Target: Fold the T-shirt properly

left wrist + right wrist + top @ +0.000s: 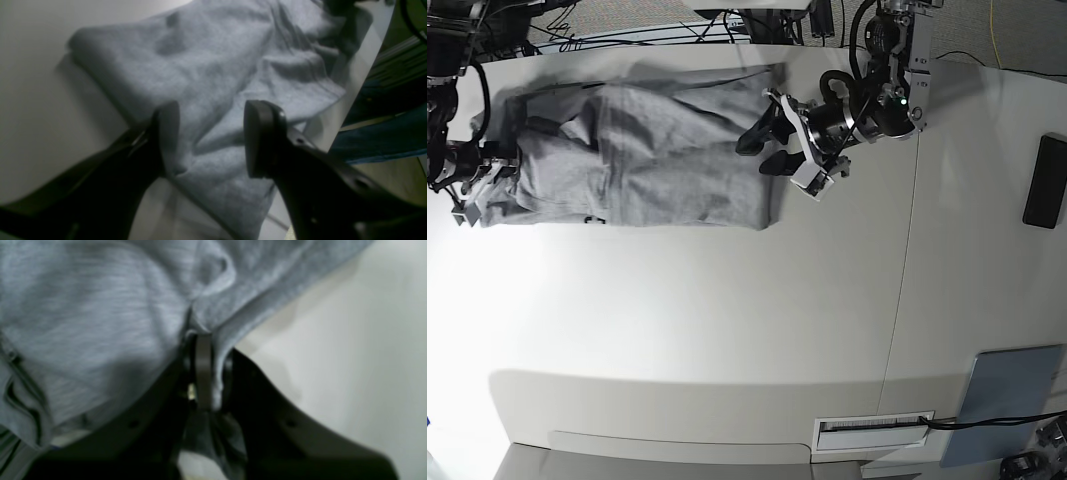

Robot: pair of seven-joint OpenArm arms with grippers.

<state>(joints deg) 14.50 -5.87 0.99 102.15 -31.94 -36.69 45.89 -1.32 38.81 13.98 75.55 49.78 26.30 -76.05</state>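
Observation:
The heather-grey T-shirt (657,160) lies in a long band across the far left part of the white table (727,320), plain side up. My right gripper (495,185) is at the band's left end. In the right wrist view its fingers (203,373) are pressed together with a fold of the T-shirt (83,306) pinched between them. My left gripper (762,152) hovers at the band's right end. The left wrist view shows that gripper (210,133) open, its two pads spread over the wrinkled T-shirt (217,60) with nothing held.
A black flat device (1044,182) lies at the right edge, and a grey pad (1007,405) sits at the near right corner. Cables (627,30) run behind the far edge. The table edge (350,86) passes behind the left gripper.

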